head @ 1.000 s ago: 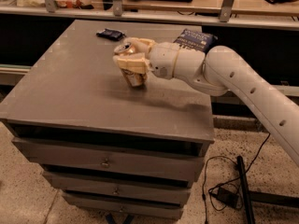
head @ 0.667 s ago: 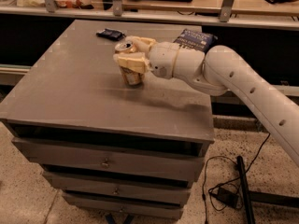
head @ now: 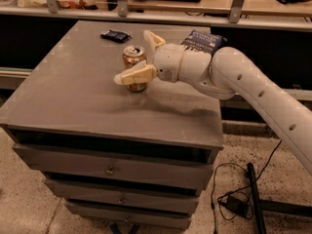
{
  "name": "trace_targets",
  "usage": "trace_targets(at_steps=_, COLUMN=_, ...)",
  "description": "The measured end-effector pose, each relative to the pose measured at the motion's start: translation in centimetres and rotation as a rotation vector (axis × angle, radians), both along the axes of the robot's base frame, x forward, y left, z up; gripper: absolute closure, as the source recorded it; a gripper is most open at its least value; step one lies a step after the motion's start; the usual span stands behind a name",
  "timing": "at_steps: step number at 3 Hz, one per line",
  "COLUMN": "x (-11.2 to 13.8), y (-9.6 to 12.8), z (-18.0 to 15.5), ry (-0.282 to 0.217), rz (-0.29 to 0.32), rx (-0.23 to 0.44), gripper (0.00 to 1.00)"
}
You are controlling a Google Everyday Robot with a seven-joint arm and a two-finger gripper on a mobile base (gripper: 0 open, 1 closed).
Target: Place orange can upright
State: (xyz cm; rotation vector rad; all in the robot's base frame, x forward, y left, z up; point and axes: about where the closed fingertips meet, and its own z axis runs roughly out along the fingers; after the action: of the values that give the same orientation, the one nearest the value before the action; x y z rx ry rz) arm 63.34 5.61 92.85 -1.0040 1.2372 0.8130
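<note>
As the orange can [head: 132, 58] stands upright near the middle of the bench top, release looks done; the claw [head: 131, 56], spread apart around it, must back off without nudging.

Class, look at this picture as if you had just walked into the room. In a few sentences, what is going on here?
A robot arm reaches across a grey drawer cabinet from the right. Its gripper sits at the orange can, with the fingers spread open on either side rather than clamped on it. The can stands upright on the cabinet top, pull-tab end up. A dark blue chip bag and a small black object lie further back.
</note>
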Motion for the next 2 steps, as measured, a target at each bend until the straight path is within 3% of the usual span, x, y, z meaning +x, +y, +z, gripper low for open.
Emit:
trace_targets(at_steps=1, x=-0.1, y=-0.3, z=1.4, ry=-0.027, rz=-0.015, rx=-0.028, gripper=0.0)
trace_targets(at_steps=2, x=-0.1, y=-0.6, z=4.5, ry=-0.102, rz=-0.026, rx=-0.052, gripper=0.0)
